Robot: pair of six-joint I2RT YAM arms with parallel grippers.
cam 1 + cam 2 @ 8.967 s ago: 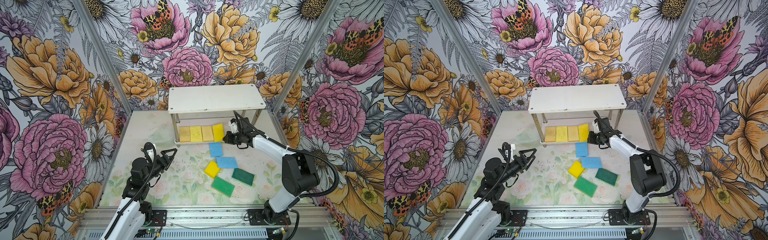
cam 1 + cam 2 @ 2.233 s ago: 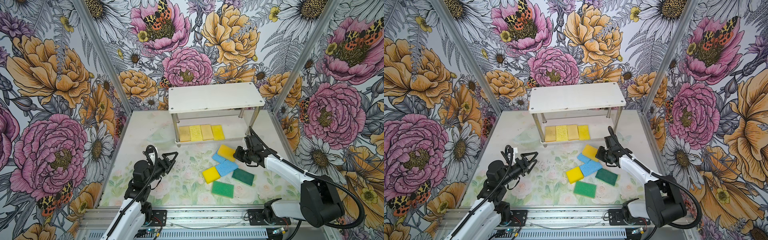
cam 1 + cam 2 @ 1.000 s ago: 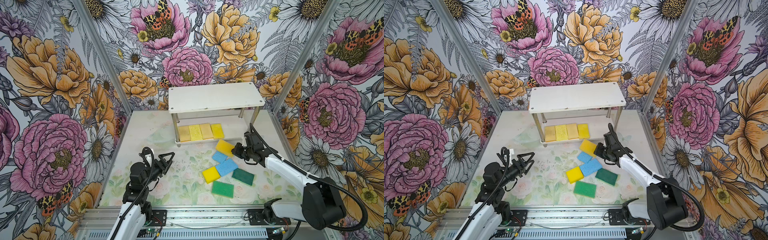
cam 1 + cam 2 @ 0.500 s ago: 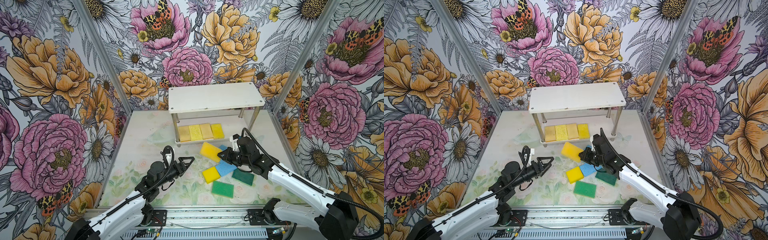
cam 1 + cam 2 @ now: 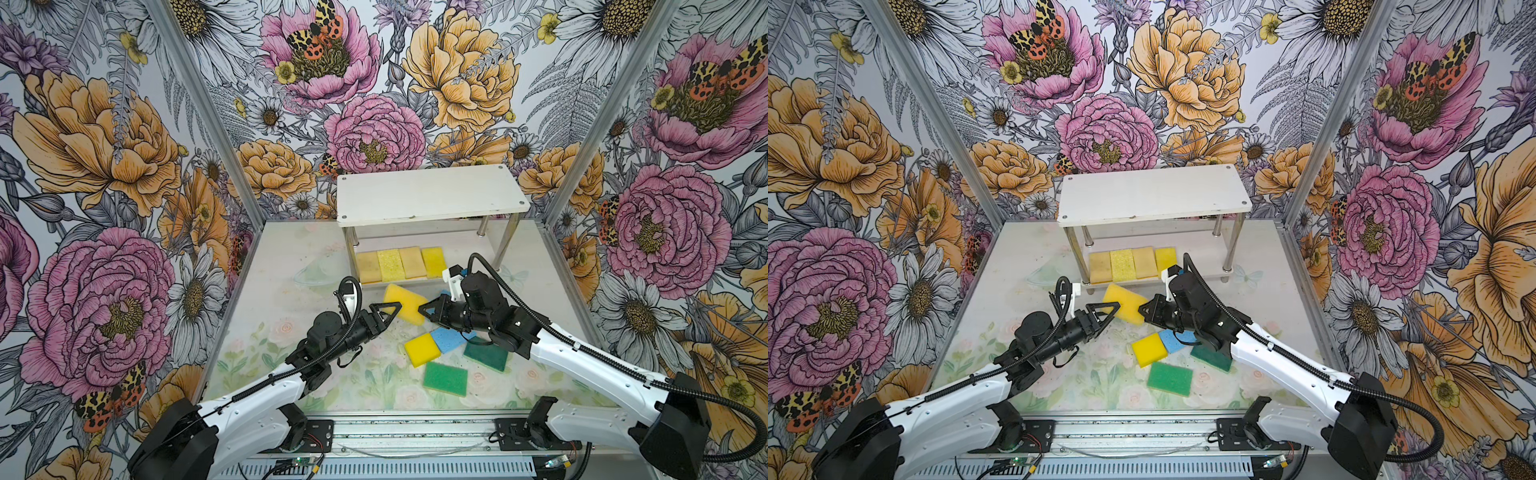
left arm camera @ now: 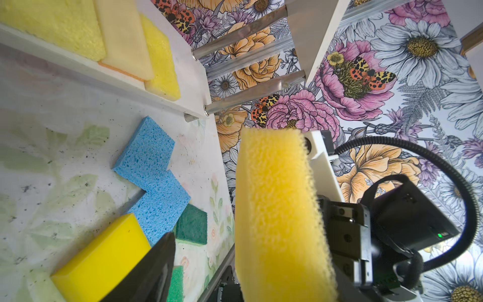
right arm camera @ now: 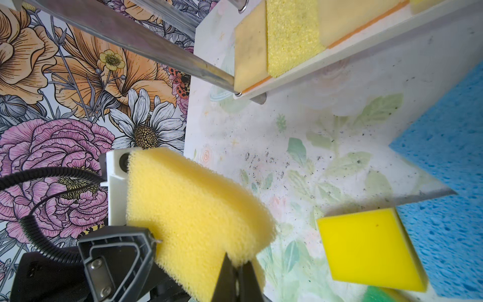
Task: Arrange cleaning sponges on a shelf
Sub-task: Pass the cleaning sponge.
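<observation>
Floral tabletop [image 5: 291, 266], walled by flower wallpaper [image 5: 104, 137], bears 5 loose sponges [image 5: 444, 378].

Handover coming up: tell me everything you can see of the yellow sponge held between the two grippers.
The yellow sponge is a thick block of coarse porous foam, one colour throughout. It hangs tilted above the table, before the shelf. The right gripper pinches one end, denting the foam; the left gripper, jaws open, is at the other end, one finger touching it.
</observation>
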